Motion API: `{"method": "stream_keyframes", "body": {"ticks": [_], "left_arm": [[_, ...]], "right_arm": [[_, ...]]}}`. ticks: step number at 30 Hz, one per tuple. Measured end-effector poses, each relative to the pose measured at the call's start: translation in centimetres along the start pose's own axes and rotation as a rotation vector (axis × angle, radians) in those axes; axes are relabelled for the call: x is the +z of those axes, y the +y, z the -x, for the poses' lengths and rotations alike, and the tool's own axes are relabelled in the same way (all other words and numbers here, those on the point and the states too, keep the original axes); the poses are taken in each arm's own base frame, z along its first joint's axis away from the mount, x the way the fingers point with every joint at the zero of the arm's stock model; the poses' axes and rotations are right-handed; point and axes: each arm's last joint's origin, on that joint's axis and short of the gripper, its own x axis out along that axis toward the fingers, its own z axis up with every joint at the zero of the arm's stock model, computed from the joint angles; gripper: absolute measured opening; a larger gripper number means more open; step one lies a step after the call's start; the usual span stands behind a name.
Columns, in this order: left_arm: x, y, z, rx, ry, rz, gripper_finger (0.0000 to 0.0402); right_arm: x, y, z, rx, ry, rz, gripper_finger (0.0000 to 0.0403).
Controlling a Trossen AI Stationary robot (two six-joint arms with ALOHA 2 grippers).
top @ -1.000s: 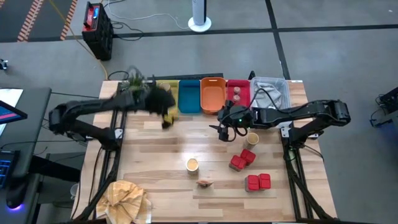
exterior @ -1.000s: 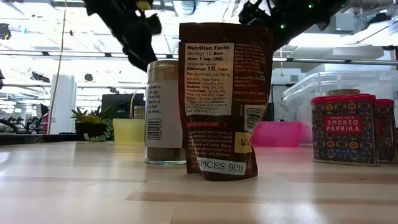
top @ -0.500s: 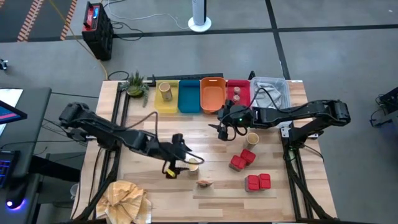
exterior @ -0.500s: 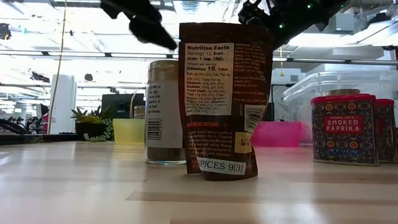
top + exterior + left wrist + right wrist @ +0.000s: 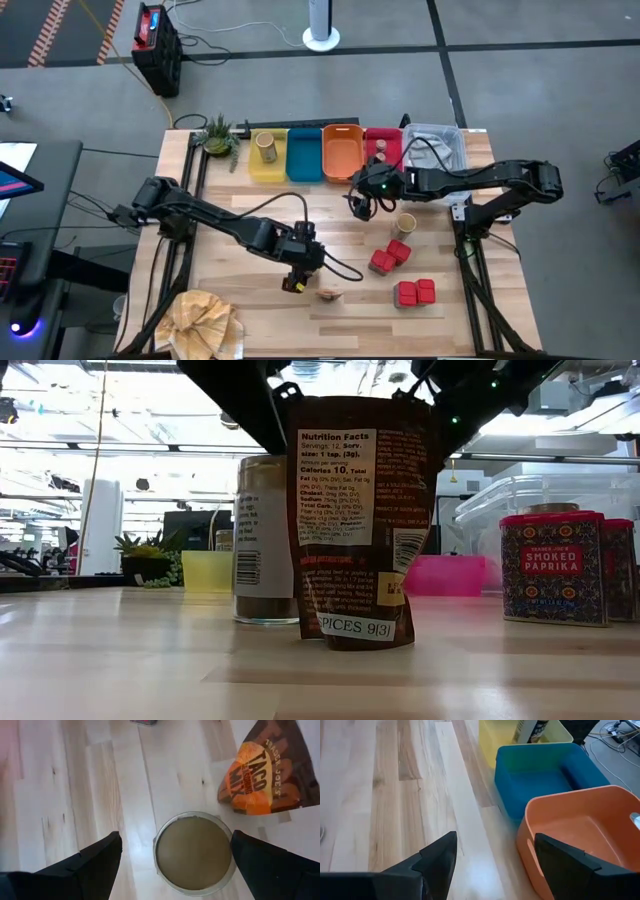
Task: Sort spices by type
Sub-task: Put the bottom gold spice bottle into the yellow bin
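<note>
The dark-tan packet [image 5: 362,520] is standing upright nearest the low camera, showing a white nutrition panel and a "SPICES" sticker near its foot. In the left wrist view the same packet [image 5: 270,770] is showing orange taco-mix lettering. Just behind it, at about ten o'clock from it, a pale round tub [image 5: 264,540] with a barcode label is sitting on the wooden table [image 5: 240,215]; from above, its top [image 5: 195,852] is looking dull olive-tan inside a pale rim. The left gripper [image 5: 172,855] is hanging over this tub with its fingers [image 5: 95,862] spread wide on either side, not touching it.

At three o'clock from the packet, red boxy packs [image 5: 415,292] labelled smoked paprika are standing in a pair, with another pair [image 5: 390,256] just beyond. A second pale tub [image 5: 406,222] is resting at twelve o'clock from those.

The right gripper [image 5: 362,205] is hovering near the trays, its fingers [image 5: 437,857] parted about three-quarters and holding nothing.

Along the far edge, the yellow tray [image 5: 266,167] is holding one tub [image 5: 265,147]; the blue tray [image 5: 304,156] and orange tray [image 5: 341,153] are looking bare; the red tray [image 5: 390,150] is holding what seem to be tiny brownish jars [image 5: 380,150].
</note>
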Motion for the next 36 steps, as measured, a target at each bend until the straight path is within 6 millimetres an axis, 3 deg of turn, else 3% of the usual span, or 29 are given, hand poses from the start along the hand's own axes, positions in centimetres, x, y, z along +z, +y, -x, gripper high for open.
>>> {"method": "stream_keyframes", "body": {"ticks": [8,17,24,36], "left_arm": [[0.0,0.5,-0.4,-0.079,0.013,0.012,0.0358],[0.0,2.3,1.8,-0.037,-0.024,0.051,0.0358],[0.2,1.3,0.9,-0.121,-0.024,0.088,0.0358],[0.2,0.9,0.3,-0.089,-0.012,0.153,0.0358]], "right_arm": [[0.1,0.1,0.0,0.003,-0.015,0.000,0.0295],[0.2,0.1,0.0,0.003,-0.020,-0.001,0.0295],[0.2,0.1,0.0,0.003,-0.020,-0.002,0.0295],[0.3,0.1,0.0,0.003,-0.027,-0.003,0.0295]]}}
